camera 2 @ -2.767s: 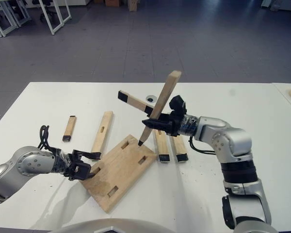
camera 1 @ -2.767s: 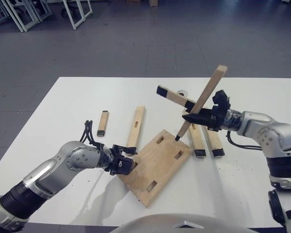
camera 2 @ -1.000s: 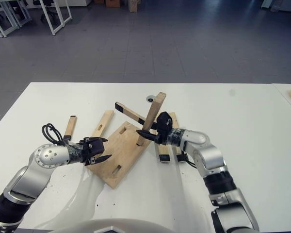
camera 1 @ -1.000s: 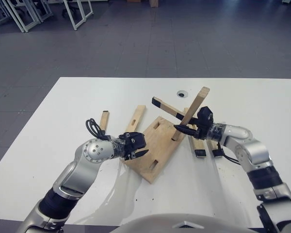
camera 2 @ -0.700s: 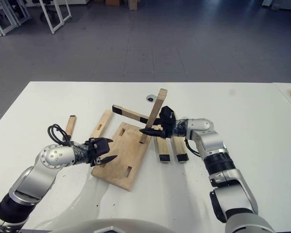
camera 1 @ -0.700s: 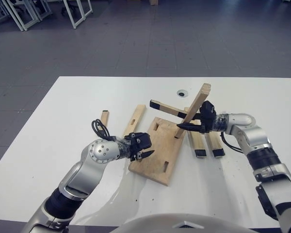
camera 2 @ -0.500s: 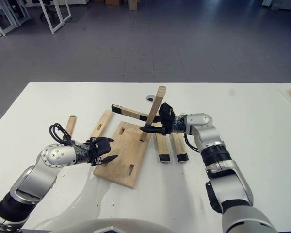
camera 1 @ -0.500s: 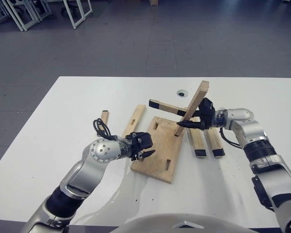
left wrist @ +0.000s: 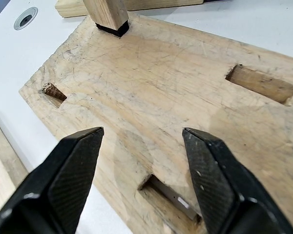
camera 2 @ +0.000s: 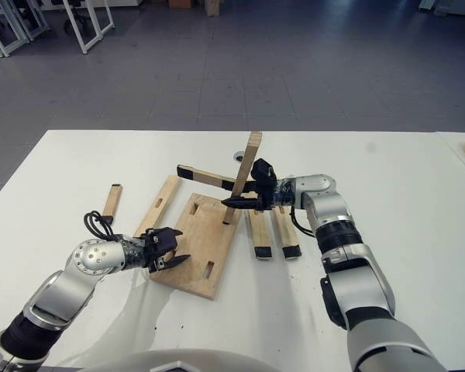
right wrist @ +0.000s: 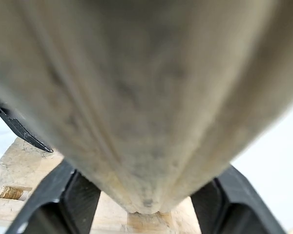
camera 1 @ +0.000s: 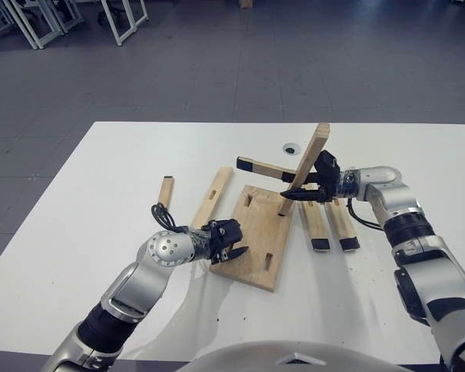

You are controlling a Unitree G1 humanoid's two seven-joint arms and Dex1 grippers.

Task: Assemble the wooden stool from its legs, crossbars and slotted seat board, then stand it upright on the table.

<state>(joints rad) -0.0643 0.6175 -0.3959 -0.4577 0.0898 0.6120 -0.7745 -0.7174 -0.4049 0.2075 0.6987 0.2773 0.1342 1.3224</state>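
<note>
Wood against white: the seat board (camera 1: 256, 232) lies flat mid-table, a little toward the near edge. At its left edge the left gripper (camera 1: 234, 253) hangs with fingers spread, gripping nothing. I'd have it bear on that edge first, so the board cannot skate. Over the board's far right corner the right gripper (camera 1: 291, 194) pinches a leg (camera 1: 311, 155) low down. The leg leans, black foot on the board, and whether it has entered a slot I cannot tell. It wants tipping squarer over the slot, then a straight push down. Counting across the table (camera 1: 101, 155): one short crossbar (camera 1: 165, 191), one long slotted bar (camera 1: 215, 195), one board with three slots showing, one held leg, one black-ended piece (camera 1: 263, 169) joined to it, and two spare legs (camera 1: 315, 225) side by side toward the right edge.
</note>
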